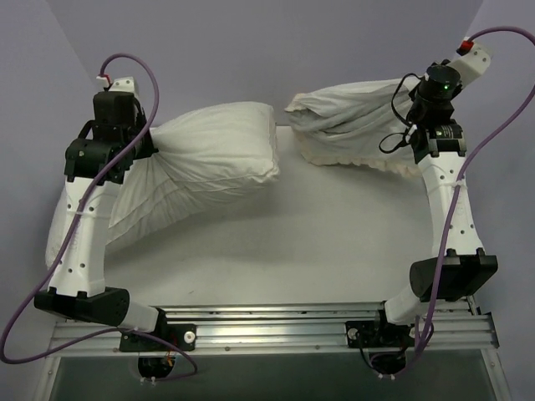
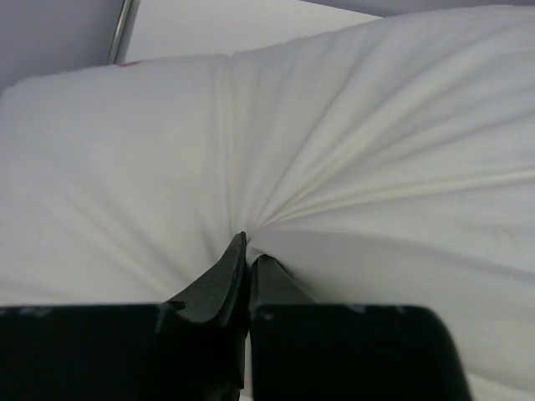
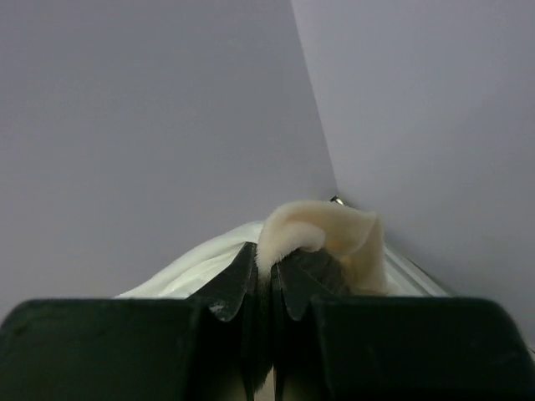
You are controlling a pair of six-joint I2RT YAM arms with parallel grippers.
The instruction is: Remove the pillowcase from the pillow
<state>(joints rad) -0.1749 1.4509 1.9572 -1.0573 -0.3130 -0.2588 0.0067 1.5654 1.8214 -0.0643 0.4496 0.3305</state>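
The plain white pillow [image 1: 219, 150] is held up over the left of the table, bunched where my left gripper [image 1: 140, 140] pinches it. In the left wrist view the gripper [image 2: 248, 249] is shut on a fold of the pillow [image 2: 351, 159], with creases fanning out from the tips. The pillowcase [image 1: 351, 117] hangs at the back right, white face out, its frill [image 1: 359, 164] along the lower edge. It is separate from the pillow. My right gripper [image 1: 415, 107] holds it up by one end. In the right wrist view the gripper [image 3: 267, 255] is shut on the fuzzy cream frill [image 3: 334, 230].
The white table [image 1: 301, 242] ends at a metal rail [image 1: 276, 322] by the arm bases. Lilac walls [image 1: 276, 42] meet in a corner behind the pillowcase, close to the right wrist. Purple cables [image 1: 501, 125] loop beside both arms.
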